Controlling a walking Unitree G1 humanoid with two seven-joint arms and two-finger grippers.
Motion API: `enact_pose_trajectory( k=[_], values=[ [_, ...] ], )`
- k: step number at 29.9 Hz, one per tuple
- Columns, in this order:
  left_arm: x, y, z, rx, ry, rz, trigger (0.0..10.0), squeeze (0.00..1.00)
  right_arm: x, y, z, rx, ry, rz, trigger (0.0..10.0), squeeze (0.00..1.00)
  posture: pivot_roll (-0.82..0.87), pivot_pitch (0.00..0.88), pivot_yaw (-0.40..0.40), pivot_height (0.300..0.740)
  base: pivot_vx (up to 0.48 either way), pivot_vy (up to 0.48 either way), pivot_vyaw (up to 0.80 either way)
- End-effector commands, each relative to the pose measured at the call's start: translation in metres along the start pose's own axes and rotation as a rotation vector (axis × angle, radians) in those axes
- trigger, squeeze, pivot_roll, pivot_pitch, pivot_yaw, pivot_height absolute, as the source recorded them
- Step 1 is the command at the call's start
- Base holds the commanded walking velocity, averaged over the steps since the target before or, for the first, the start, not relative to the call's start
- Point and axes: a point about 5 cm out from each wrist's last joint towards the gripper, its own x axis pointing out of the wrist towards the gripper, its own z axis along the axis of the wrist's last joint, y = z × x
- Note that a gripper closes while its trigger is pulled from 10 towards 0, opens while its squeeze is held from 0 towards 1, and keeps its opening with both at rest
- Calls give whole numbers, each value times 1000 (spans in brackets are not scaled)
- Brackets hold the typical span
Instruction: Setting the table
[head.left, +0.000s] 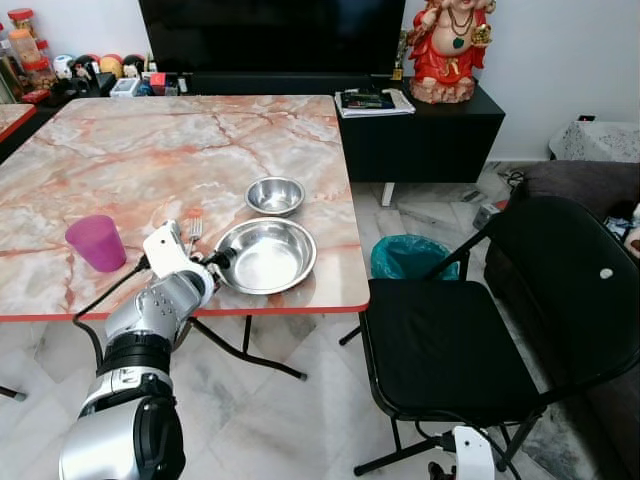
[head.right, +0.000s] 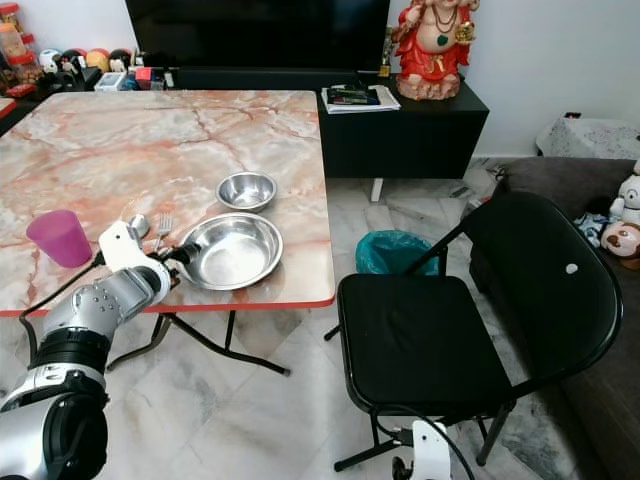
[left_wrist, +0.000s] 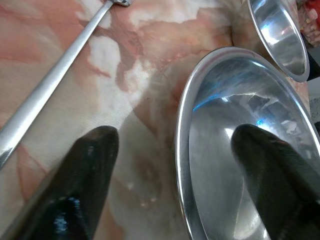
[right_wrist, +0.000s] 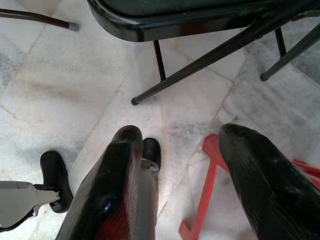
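A wide steel bowl sits near the front edge of the marble table, with a smaller steel bowl just behind it. My left gripper is open astride the wide bowl's left rim, one finger inside and one on the tabletop. A fork lies beside the outer finger, left of the bowl. A pink cup stands upright farther left. My right gripper hangs open and empty low over the floor by the chair legs.
A black folding chair stands right of the table's corner, with a teal bin behind it. A black TV cabinet with a red statue lines the back wall. A dark sofa is at the far right.
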Motion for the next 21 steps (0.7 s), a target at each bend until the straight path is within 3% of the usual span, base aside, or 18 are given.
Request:
enact_pose_trajectory(
  k=[1,13,21],
  values=[
    [2,-5,0,2,3,-5,0,0,0,0,-1,7,3,-3,10000,0,-10,0,-15,740,0,0,0],
    [3,-5,1,-6,8,-16,0,0,1,8,1,5,-3,5,10000,0,-8,0,-12,740,0,0,0],
    [3,-5,3,-5,1,-14,0,0,0,6,-2,5,0,2,10000,0,-8,0,-12,740,0,0,0]
  ],
)
